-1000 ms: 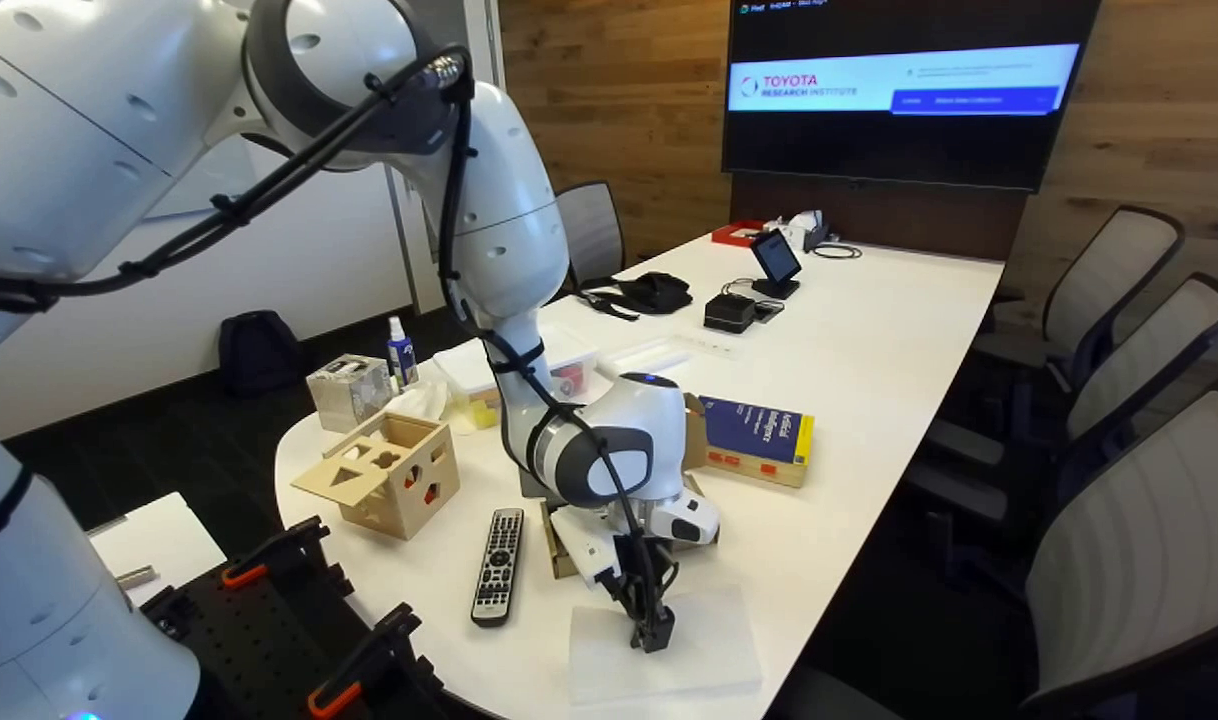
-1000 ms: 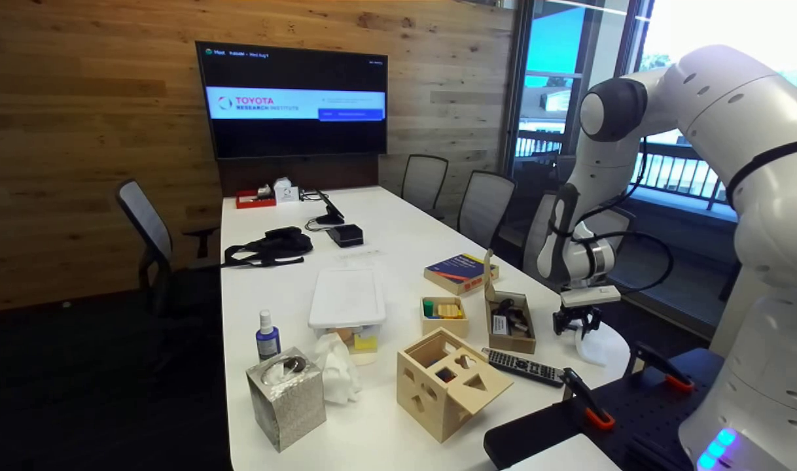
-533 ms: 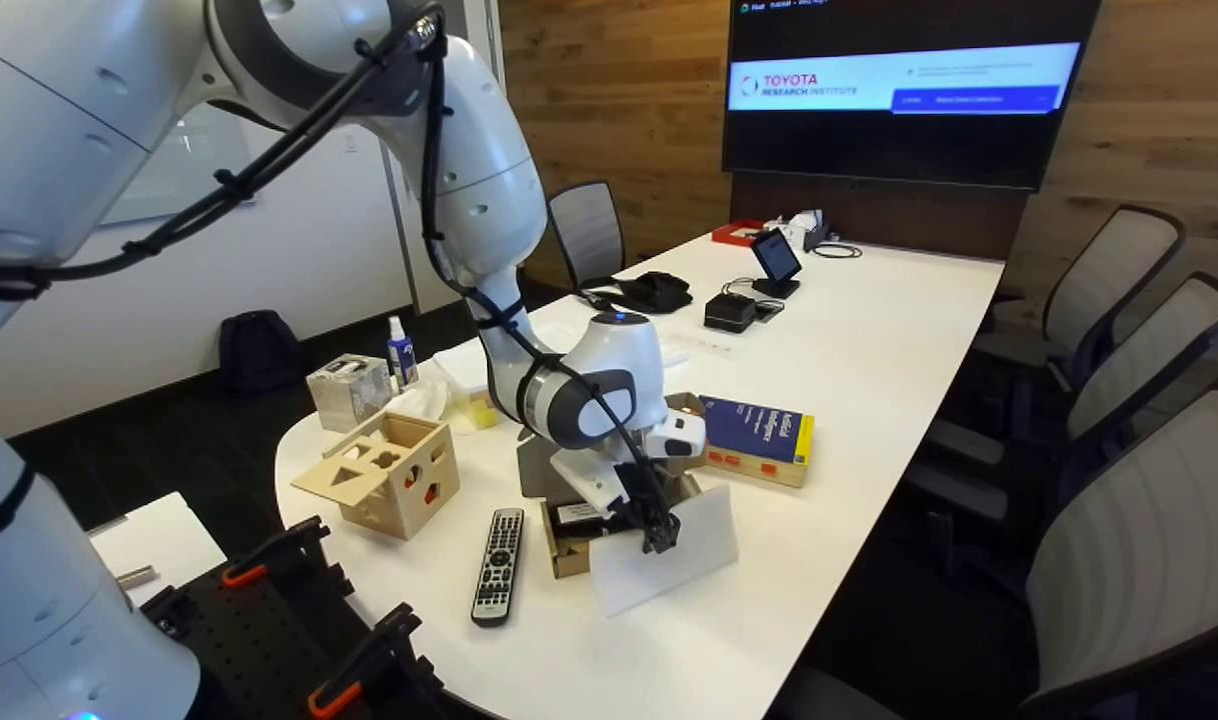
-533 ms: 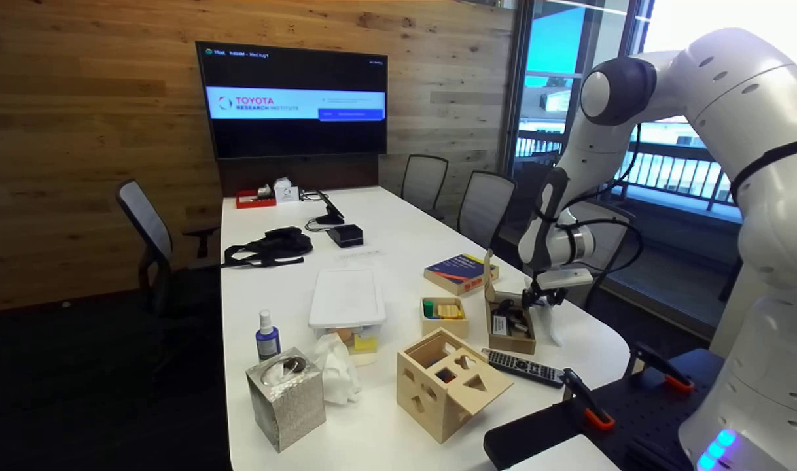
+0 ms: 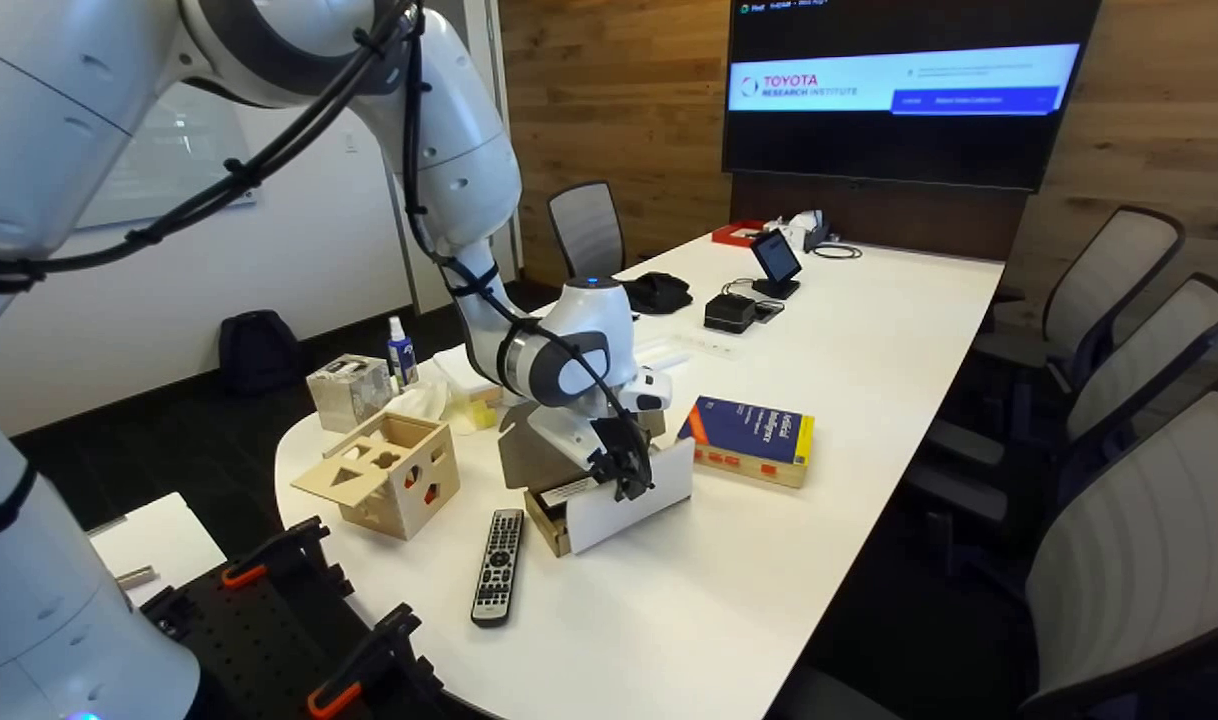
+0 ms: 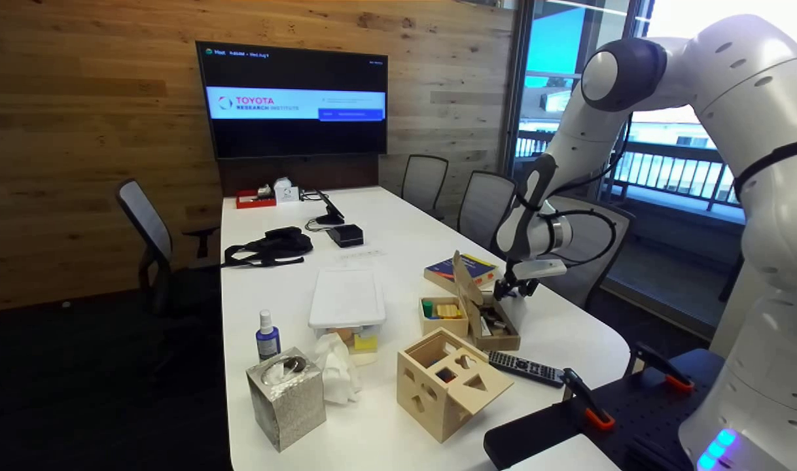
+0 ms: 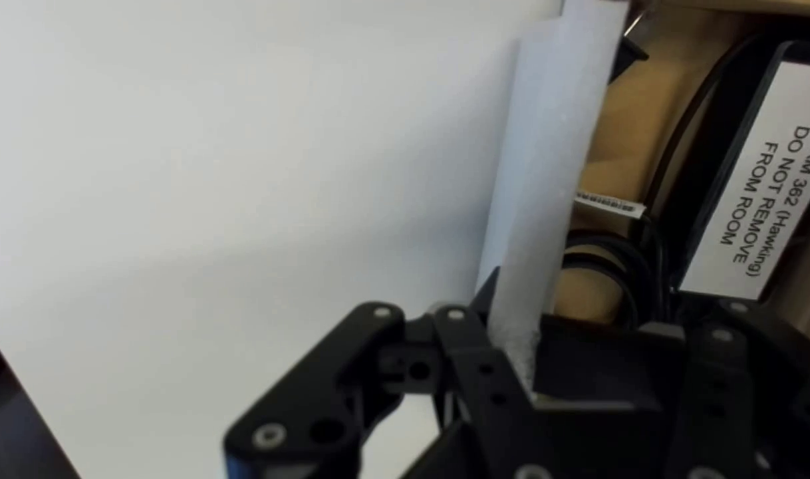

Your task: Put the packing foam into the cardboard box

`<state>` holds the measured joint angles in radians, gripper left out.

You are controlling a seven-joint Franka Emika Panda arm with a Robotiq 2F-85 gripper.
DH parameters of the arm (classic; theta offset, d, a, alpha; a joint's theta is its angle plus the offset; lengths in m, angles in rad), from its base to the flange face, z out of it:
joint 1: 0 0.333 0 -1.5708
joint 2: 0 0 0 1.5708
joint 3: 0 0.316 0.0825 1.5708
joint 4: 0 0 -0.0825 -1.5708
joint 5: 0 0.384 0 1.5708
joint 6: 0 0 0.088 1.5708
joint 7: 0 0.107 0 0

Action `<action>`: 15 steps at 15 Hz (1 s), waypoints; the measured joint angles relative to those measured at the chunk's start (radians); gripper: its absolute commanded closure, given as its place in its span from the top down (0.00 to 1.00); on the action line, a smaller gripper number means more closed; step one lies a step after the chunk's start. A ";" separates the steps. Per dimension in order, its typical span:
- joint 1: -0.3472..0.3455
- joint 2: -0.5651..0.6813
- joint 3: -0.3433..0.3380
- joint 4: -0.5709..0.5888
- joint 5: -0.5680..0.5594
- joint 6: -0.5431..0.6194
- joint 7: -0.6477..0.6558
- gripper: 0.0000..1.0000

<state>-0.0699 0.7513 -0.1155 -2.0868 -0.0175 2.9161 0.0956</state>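
Note:
The packing foam is a thin white sheet, held steeply tilted along the near long side of the cardboard box. My gripper is shut on the foam's upper edge; it also shows in an exterior view. The brown box is open, its lid flap standing up and leaning back. In the wrist view the foam stands edge-on beside the box interior. A black adapter with a white label and cables lie inside the box.
A wooden cube with cut-outs and a remote are left of the box. A yellow-and-blue box stands behind it, right. A small tray of blocks is close against the flap. A lidded plastic bin stands farther back.
My gripper has lifted the foam off the table, tilted it up and carried it to the box. The box has shifted and turned slightly, and its flap leans farther back.

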 measured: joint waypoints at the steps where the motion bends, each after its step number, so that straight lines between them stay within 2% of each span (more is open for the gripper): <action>1: 0.001 -0.004 0.001 -0.002 0.000 -0.005 0.000 0.00; 4: 0.004 -0.031 -0.010 -0.019 0.000 -0.023 0.008 0.00; 7: 0.016 -0.086 -0.053 -0.063 0.001 -0.025 0.015 0.00; 9: -0.012 -0.131 -0.055 -0.101 0.008 -0.014 0.005 0.00; 10: -0.052 -0.150 -0.028 -0.120 0.027 0.008 -0.022 0.00; 11: -0.119 -0.164 0.029 -0.139 0.064 0.046 -0.076 0.00; 13: -0.286 -0.167 0.187 -0.164 0.189 0.124 -0.240 0.00; 15: -0.447 -0.151 0.351 -0.160 0.311 0.152 -0.409 0.00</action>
<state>-0.5173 0.6005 0.2352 -2.2465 0.2932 3.0685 -0.3132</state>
